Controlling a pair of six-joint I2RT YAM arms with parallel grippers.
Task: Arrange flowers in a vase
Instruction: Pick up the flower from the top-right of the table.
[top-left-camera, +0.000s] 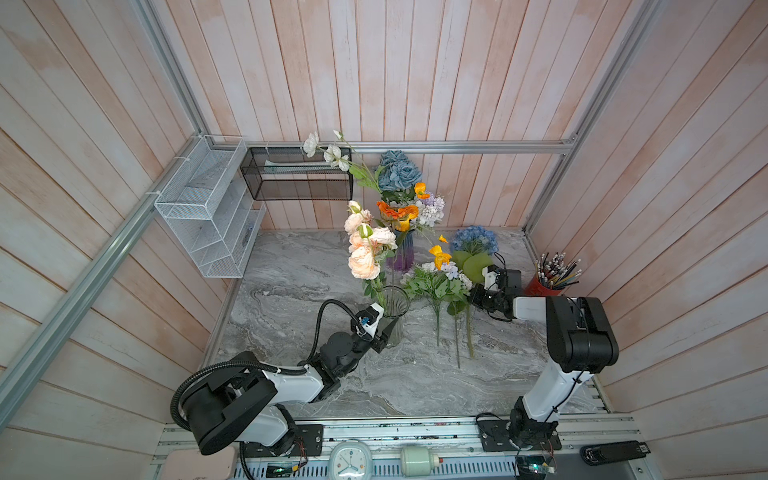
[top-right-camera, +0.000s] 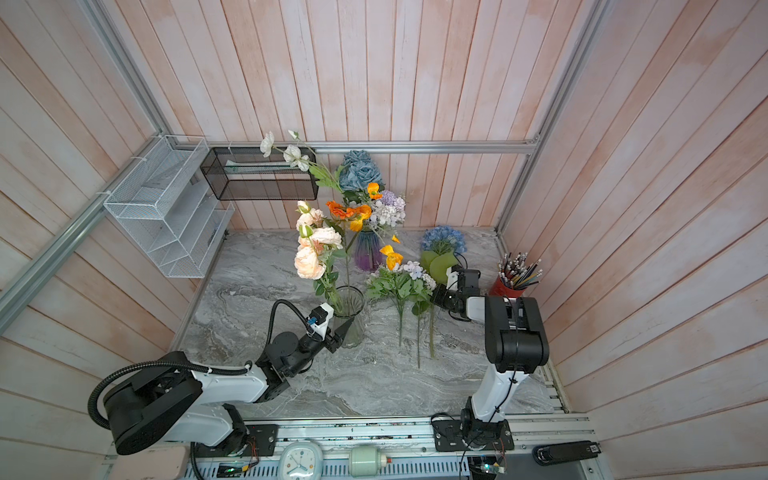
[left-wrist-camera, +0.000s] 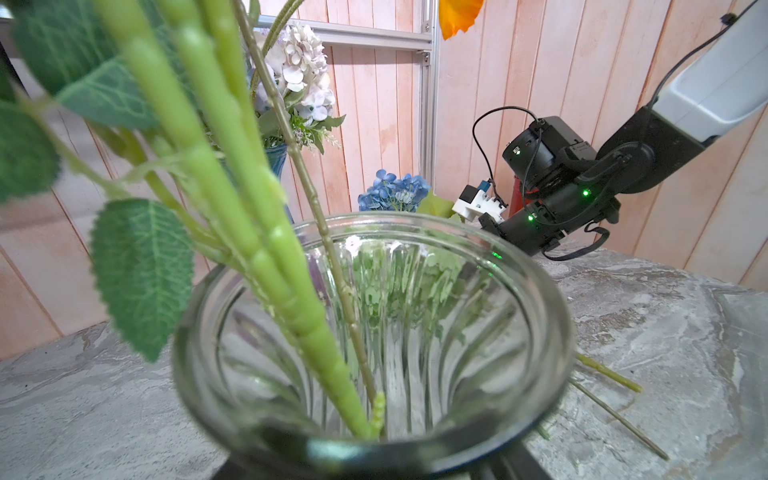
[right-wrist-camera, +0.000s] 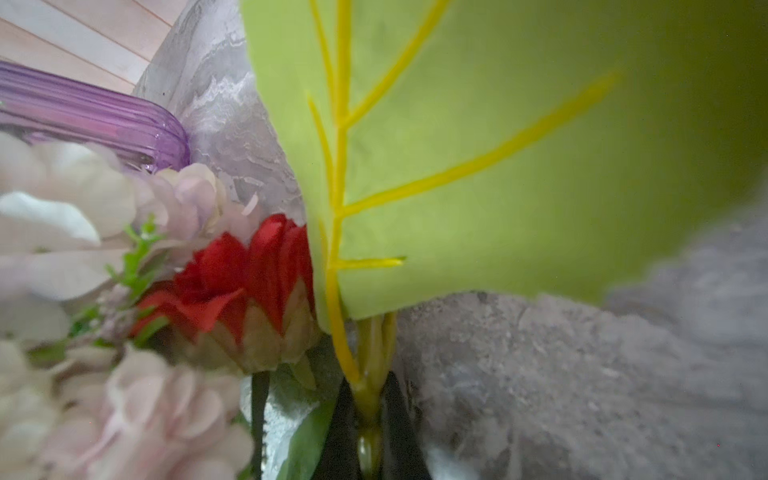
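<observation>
A clear glass vase (top-left-camera: 399, 332) is seen standing left of centre on the marble bench (top-left-camera: 291, 291), nearer the front edge than the rear. Peach roses (top-left-camera: 365, 259) are set in it, stems leaned on the rim. A thin stem (left-wrist-camera: 334, 266) is also seen inside in the left wrist view. The left gripper (top-left-camera: 390, 330) is placed high on the vase, near its rim. Its fingers are about half spread, with the glass between them and gripped as far as can be judged. The vase is kept upright.

The blue hydrangea (top-left-camera: 473, 240) is found toward the rear right corner, with large pale green leaves (top-left-camera: 471, 266) on its front side. The right gripper (right-wrist-camera: 370, 411) is clamped tight on its yellow-green stem just under the leaves, with black fingers (right-wrist-camera: 399, 432) on both sides. In both top views these fingers are hidden by foliage.

A mixed bunch (top-left-camera: 436, 284) of white and lilac blooms with green leaves is laid between the clear vase and the right gripper, stems pointed at the front edge. A red bloom (right-wrist-camera: 249, 282) is seen just beside the hydrangea leaf. A purple vase (top-left-camera: 401, 262) stands at the rear middle, filled with dusty-blue roses (top-left-camera: 399, 172), orange blooms (top-left-camera: 397, 212), lilac blooms (top-left-camera: 434, 201) and white flowers (top-left-camera: 332, 153). A red cup of pencils (top-left-camera: 540, 286) is set at the right edge.
</observation>
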